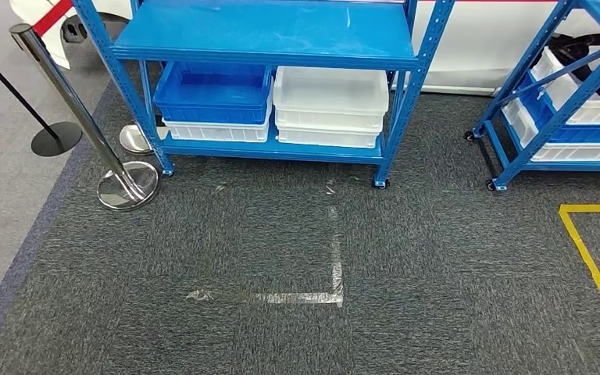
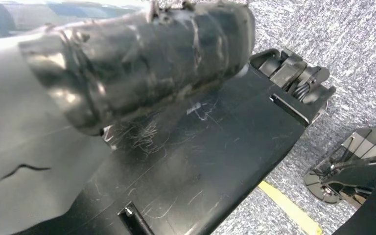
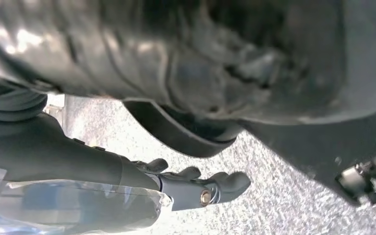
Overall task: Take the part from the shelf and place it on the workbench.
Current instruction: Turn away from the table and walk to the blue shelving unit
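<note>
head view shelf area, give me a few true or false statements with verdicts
1. The blue bin sits on a white bin on the near blue shelf. True.
2. The stacked white bins stand to the left of the blue bin. False: they stand to its right.
3. A clear tape corner marks the carpet before the shelf. True.
4. The yellow floor outline lies under the stanchion. False: it lies far right, the stanchion left.
5. The shelf's top board holds a red box. False: it is bare.

Blue shelf (image 1: 277,47) holds stacked bins (image 1: 330,105) (blue and white) over carpet (image 1: 281,258).
</note>
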Motion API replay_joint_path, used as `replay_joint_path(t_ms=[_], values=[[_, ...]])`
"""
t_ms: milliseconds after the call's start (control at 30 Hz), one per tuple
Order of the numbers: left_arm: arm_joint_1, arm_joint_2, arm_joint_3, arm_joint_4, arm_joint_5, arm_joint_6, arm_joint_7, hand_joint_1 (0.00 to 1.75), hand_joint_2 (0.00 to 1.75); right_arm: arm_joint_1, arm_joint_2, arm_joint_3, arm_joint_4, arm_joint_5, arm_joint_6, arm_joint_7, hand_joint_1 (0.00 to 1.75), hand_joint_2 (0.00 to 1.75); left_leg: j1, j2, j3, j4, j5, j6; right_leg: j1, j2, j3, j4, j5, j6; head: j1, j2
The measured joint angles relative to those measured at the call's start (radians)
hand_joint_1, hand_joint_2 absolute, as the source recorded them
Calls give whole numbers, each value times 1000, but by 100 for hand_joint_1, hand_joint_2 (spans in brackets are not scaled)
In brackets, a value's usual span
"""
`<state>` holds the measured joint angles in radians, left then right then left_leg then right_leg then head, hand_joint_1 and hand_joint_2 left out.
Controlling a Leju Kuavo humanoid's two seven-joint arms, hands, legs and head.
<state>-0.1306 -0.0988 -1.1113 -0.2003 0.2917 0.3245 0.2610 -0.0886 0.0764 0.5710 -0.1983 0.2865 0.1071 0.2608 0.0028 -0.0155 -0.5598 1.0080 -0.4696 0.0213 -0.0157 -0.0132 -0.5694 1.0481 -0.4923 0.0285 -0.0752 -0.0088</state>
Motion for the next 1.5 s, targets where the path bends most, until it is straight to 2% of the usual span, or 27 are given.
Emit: replay_joint_path(t_ms=[33, 100, 167, 200, 233, 300, 333, 400, 433, 500, 567, 633, 700, 767, 833, 900, 967, 1000, 1067, 1133, 1167, 1200, 1233, 1300, 1333, 1400, 1500], values=[[0, 0, 0, 0, 0, 0, 0, 0, 0, 0, 0, 0, 0, 0, 0, -1, 0, 0, 1, -2, 4, -4, 2, 6, 0, 2, -17, 37, -22, 2, 1, 0], [0, 0, 0, 0, 0, 0, -1, 0, 0, -1, 0, 2, 0, -1, 0, -3, 0, 0, -1, -6, 6, -6, 2, 14, 0, 6, -82, 167, -80, 3, 2, 0], [0, 0, 0, 0, 0, -1, -1, 0, 0, 1, 0, 3, 0, -3, 0, -3, 0, 0, -4, -15, 7, -5, 0, 18, 0, 8, -135, 261, -101, 3, 2, 0], [0, 0, 0, 0, 1, -1, -2, 0, 0, 1, -1, 4, 0, -3, 0, -3, 0, 0, -4, -22, 9, -4, -1, 18, 0, 9, -136, 254, -81, 2, 2, 0], [0, 0, -1, 0, 2, -1, -2, 0, 0, 2, -1, 5, 0, -4, 0, -3, 0, 0, -5, -32, 11, -4, -2, 17, 0, 13, -117, 207, -46, 0, 2, 0], [-2, -2, -1, 0, 3, -2, -3, 0, 0, 2, -1, 6, 0, -6, 0, -3, 0, 0, -6, -50, 13, 0, -7, 13, -2, 45, -56, 67, 19, -6, 3, 0], [-4, -3, -1, 0, 3, -2, -3, 0, 0, 2, -1, 7, 0, -7, 0, -4, 0, 0, -6, -59, 11, 2, -9, 9, -2, 61, -32, 17, 34, -7, 2, 0], [-5, -4, -1, 0, 3, -3, -3, 0, 0, 2, -2, 7, 0, -9, 0, -4, 0, 0, -5, -74, 3, 4, -9, -1, -2, 74, -15, -15, 32, -9, 2, 0], [-4, -4, -1, 0, 4, -3, -3, 0, 0, 3, -2, 7, 0, -10, 0, -4, 0, 0, -3, -81, -1, 3, -9, -6, -2, 65, -13, -17, 33, -11, 2, 0], [-3, -4, -2, 0, 4, -3, -3, 0, 0, 2, -2, 8, 0, -12, 0, -3, 0, 0, -2, -63, -9, 19, -20, -17, -3, 48, -6, -25, 34, -20, 0, 0], [-4, -3, -2, 0, 4, -3, -2, 0, 0, 1, -2, 8, 0, -13, -1, -4, 0, 0, -2, -20, -44, 100, -64, -27, -3, 27, 3, -31, 32, -30, -3, 0], [-8, -3, -2, 0, 3, -2, -2, 0, 0, 3, -2, 8, 1, -14, -1, -4, 0, 0, -1, 2, -106, 224, -114, -36, 0, 0, 9, -31, 27, -36, -4, 0], [-10, -2, -2, 0, 3, -2, -2, 0, 0, 4, -3, 8, 1, -15, -1, -4, 0, 0, 1, 9, -130, 266, -110, -40, 1, -26, 14, -29, 20, -37, -4, 0], [-8, -1, -2, 0, 4, -3, -2, 0, 0, 3, -3, 8, 1, -15, 0, -4, 0, 0, 3, 25, -86, 171, -45, -39, 1, -46, 22, -27, 12, -34, -4, 0], [-4, 1, -2, 0, 4, -4, -2, 0, 0, 3, -3, 8, 1, -15, 0, -4, 0, 0, -4, 61, -32, 57, -1, -31, 4, -62, 28, -24, 4, -27, -4, 0], [-1, 2, -2, 0, 4, -4, -2, 0, 0, 3, -3, 8, 1, -16, 0, -4, 0, 0, -12, 74, -18, 18, 2, -18, 8, -80, 31, -23, 0, -19, -2, 0], [0, 2, -2, 0, 4, -5, -4, 0, 0, 1, -2, 9, 1, -17, 0, -4, 0, 0, -11, 53, -17, 10, 7, -4, 8, -94, 34, -25, -5, -10, -2, 0], [0, 2, -2, 0, 4, -5, -5, 0, 0, -1, -2, 9, 0, -17, 0, -4, 0, 0, -10, 43, -14, 5, 9, 2, 6, -84, 33, -17, -13, -5, -1, 0], [-1, 1, -2, 0, 3, -7, -6, 0, 0, -3, -2, 9, 0, -18, 0, -4, 0, 0, -6, 27, -7, -3, 13, 13, 3, -37, 1, 57, -57, 1, 1, 0], [-2, 1, -2, 0, 3, -9, -8, 0, 0, -1, -2, 9, 0, -18, 1, -5, 0, 0, -6, 13, -7, -3, 12, 21, 3, 0, -68, 193, -112, 2, 4, 0], [-2, 0, -2, 0, 3, -10, -8, 0, 0, 2, -2, 9, 0, -18, 0, -4, 0, 0, -7, 6, -6, -3, 11, 23, 3, 6, -99, 244, -121, 3, 5, 0], [-3, 0, -2, 0, 4, -10, -9, 0, 0, 3, -2, 9, 0, -18, -2, -5, 0, 0, -7, -2, -4, -2, 10, 24, 3, 8, -114, 262, -112, 3, 5, 0], [-3, 0, -2, 0, 4, -11, -10, 0, 0, 4, -3, 9, 0, -19, -5, -6, 0, 0, -7, -10, -1, 0, 8, 24, 3, 9, -111, 239, -83, 2, 5, 0], [-3, 0, -2, 0, 7, -11, -10, 0, 0, 4, -3, 9, 0, -24, -19, -9, 0, 0, -6, -20, 4, 5, 1, 19, 1, 13, -63, 114, -5, 1, 6, 0], [-3, 0, -2, 0, 8, -11, -10, 0, 0, 3, -3, 9, 0, -27, -26, -11, 0, 0, -7, -24, 2, 11, -5, 14, 0, 18, -38, 54, 17, -1, 7, 0], [-4, 0, -2, 0, 10, -10, -9, 0, 0, 3, -3, 9, 0, -31, -36, -17, 0, 0, -9, -27, -4, 18, -11, 3, 1, 26, -16, 2, 24, -6, 8, 0], [-3, 0, -3, 0, 10, -10, -7, 0, 0, 4, -2, 9, 0, -34, -40, -21, 0, 0, -9, -24, -10, 25, -19, -10, 1, 24, -15, -5, 25, -21, 7, 0]])
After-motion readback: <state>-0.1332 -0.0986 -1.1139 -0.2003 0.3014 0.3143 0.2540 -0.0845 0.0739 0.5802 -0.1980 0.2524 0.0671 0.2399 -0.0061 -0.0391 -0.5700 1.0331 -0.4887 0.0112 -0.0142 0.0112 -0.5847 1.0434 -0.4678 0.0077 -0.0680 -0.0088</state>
